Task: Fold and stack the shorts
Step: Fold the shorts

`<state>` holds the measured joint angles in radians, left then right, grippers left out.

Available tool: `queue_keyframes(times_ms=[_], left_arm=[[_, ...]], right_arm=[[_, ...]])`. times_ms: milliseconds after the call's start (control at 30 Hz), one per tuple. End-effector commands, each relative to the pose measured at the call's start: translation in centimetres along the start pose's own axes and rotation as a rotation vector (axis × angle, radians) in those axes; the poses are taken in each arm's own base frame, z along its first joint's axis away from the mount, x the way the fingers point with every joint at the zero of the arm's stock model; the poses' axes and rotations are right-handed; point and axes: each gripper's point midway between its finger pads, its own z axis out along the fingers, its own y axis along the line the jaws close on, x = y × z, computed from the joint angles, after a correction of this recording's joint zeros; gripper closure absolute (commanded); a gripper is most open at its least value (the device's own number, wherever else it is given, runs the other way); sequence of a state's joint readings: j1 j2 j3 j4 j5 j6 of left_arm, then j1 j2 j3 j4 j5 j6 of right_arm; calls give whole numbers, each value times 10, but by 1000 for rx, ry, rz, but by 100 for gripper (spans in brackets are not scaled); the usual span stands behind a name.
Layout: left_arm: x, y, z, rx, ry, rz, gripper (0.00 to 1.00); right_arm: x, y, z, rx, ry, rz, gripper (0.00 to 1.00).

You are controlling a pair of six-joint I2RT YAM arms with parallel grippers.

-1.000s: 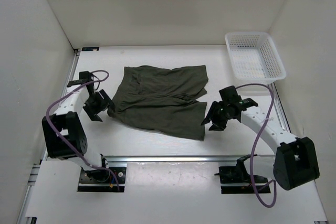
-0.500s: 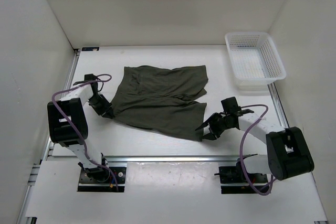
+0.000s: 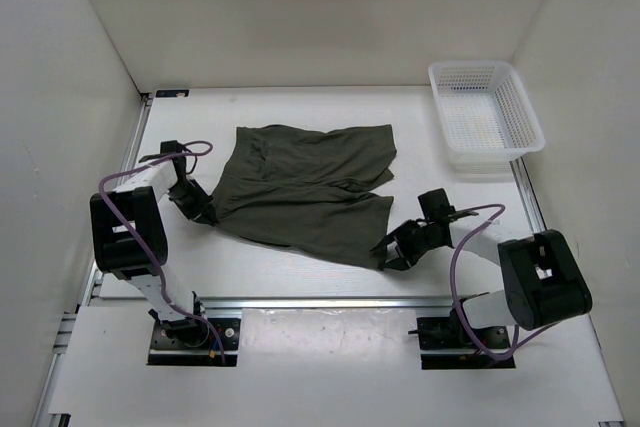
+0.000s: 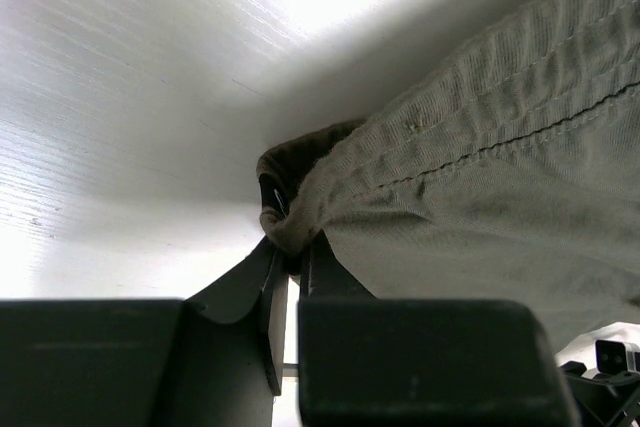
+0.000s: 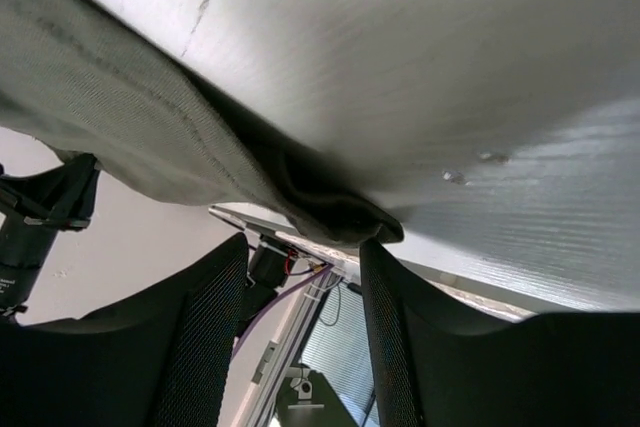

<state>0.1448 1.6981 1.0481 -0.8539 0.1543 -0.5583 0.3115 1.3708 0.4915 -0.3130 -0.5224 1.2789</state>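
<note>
nearly flat and not yet folded, the shorts (image 3: 305,187) lie on the white bench (image 3: 300,272), left of the mesh basket (image 3: 487,68) and a little nearer the arms. what looks like the waistband is on the side away from the basket, and the two legs point toward it.

at the cloth's near corner farthest from the basket, the left gripper (image 3: 203,212) is pinched tight on the stitched edge. its wrist view shows the fabric bunched between fingers that have almost met.

at the near leg corner on the basket's side, the right gripper (image 3: 390,252) sits low against the bench. its fingers are apart with the tip of the hem between them, straddling the corner rather than clamping it, so nothing is held there yet.

with one arm at each near corner, the pose reads as the start of a first fold. once the right side has its grip, the near edge can likely be lifted and carried across. soft cloth held by a single corner could sag or slip.

the bench is smooth and white with a faint grain and a few small marks in the close views. plain white walls (image 3: 300,17) box it in on three sides. on the side nearest the arms, well away from the basket, an aluminium rail (image 3: 330,302) carries both bases, and purple cables (image 3: 105,192) loop along each arm.
</note>
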Motion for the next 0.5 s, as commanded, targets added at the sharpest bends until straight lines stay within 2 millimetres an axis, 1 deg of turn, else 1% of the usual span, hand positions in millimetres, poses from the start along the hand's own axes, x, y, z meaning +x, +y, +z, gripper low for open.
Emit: queue_keyframes(times_ms=[0, 33, 100, 133, 167, 200, 233, 267, 300, 333, 367, 400, 467], left_arm=[[-12, -9, -6, 31, -37, 2, 90], [-12, -9, -6, 31, -37, 2, 90], [-12, -9, -6, 31, -37, 2, 90], [-12, -9, -6, 31, -37, 2, 90], [-12, -9, -6, 31, -37, 2, 90], [-14, -12, -8, 43, -40, 4, 90], [-13, -14, -8, 51, -35, 4, 90], [-14, -15, -11, 58, -45, 6, 90], [-14, -21, -16, 89, -47, 10, 90], [-17, -26, -20, 107, -53, 14, 90], [-17, -29, -23, 117, -45, 14, 90], [-25, -38, -33, 146, -74, 13, 90], [-25, -47, -45, 167, -82, 28, 90]], right_arm=[[1, -6, 6, 30, 13, 18, 46], [-1, -9, 10, 45, 18, 28, 46], [-2, -3, 12, 51, 13, 16, 46], [-5, -8, 16, 72, 7, 28, 57], [-6, -5, 16, 72, -4, 6, 67], [-7, -10, 16, 93, -12, 2, 78], [-10, -1, 13, 87, -33, -20, 99], [-16, 5, 8, 80, -65, -32, 100], [-23, 2, 3, 114, -114, -59, 100], [-33, 13, -8, 90, -165, -71, 100], [-40, 31, -21, 69, -206, -99, 100], [-47, 43, -32, 50, -245, -148, 100], [-67, 64, -53, 29, -337, -180, 100]])
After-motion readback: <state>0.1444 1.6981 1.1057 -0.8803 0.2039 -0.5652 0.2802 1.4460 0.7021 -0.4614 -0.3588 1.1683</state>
